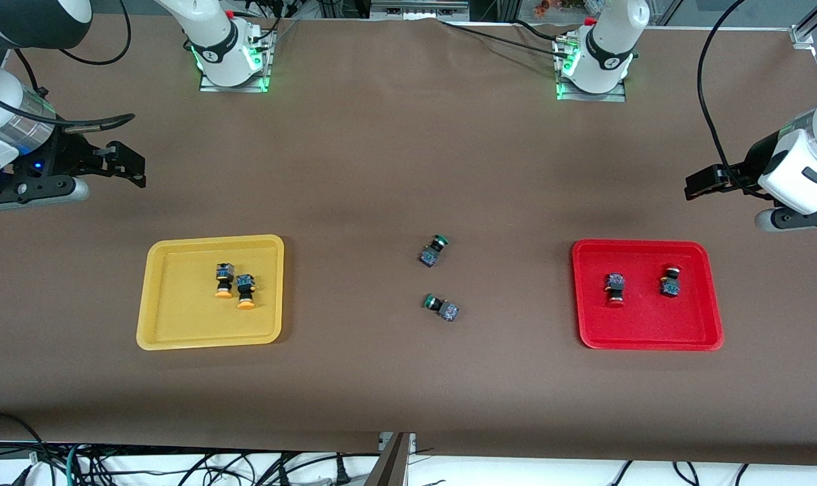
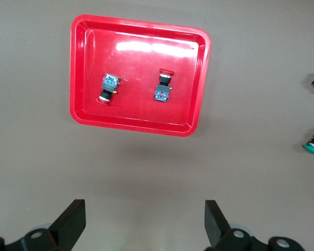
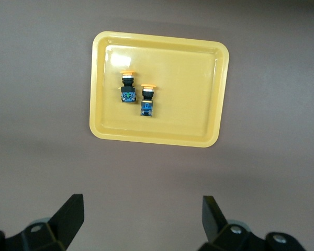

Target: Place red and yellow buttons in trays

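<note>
Two yellow-capped buttons [image 1: 224, 280] [image 1: 245, 291] lie side by side in the yellow tray [image 1: 179, 317] toward the right arm's end of the table. Two red-capped buttons [image 1: 614, 288] [image 1: 670, 281] lie apart in the red tray [image 1: 644, 327] toward the left arm's end. My right gripper [image 1: 133, 165] hangs open and empty, raised over bare table beside the yellow tray [image 3: 188, 104]. My left gripper [image 1: 695, 185] is open and empty too, up over bare table beside the red tray [image 2: 141, 117].
Two green-capped switches [image 1: 433, 250] [image 1: 441, 307] lie on their sides on the brown table between the trays. Both arm bases [image 1: 231, 57] [image 1: 594, 64] stand along the table's edge farthest from the front camera.
</note>
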`<state>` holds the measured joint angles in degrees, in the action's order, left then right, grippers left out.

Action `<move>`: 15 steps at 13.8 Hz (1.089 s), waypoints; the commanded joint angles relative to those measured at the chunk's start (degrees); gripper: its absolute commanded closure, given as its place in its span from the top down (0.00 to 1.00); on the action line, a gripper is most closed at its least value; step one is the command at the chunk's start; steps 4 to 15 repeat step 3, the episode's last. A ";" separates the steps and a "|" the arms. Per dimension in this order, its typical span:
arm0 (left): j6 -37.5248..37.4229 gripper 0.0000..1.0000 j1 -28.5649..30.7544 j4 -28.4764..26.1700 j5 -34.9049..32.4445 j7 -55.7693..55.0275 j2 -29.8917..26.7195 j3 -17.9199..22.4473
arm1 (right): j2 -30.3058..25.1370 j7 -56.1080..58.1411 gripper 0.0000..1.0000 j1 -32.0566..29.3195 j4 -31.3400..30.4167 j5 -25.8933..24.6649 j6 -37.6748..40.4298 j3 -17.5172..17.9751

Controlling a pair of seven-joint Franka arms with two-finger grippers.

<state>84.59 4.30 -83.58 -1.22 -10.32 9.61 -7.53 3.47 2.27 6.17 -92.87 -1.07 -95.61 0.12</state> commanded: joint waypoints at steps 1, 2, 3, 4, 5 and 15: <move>-0.31 1.00 0.01 1.84 1.13 -0.05 0.93 0.23 | 0.14 -0.25 1.00 0.07 0.93 -0.42 0.52 0.41; -0.22 1.00 0.01 1.84 1.13 -0.05 0.93 0.23 | 0.14 -0.08 1.00 0.07 0.93 -0.42 0.69 0.41; -0.22 1.00 0.01 1.84 1.13 -0.05 0.93 0.23 | 0.14 0.36 1.00 -0.01 0.93 -0.42 0.78 0.41; -0.22 1.00 0.01 1.84 1.13 -0.05 0.93 0.23 | 0.14 0.36 1.00 -0.01 0.93 -0.42 0.78 0.41; -0.22 1.00 0.01 1.84 1.13 -0.05 0.93 0.23 | 0.14 0.36 1.00 -0.01 0.93 -0.42 0.78 0.41; -0.22 1.00 0.01 1.84 1.13 -0.05 0.93 0.23 | 0.14 0.36 1.00 -0.01 0.93 -0.42 0.78 0.41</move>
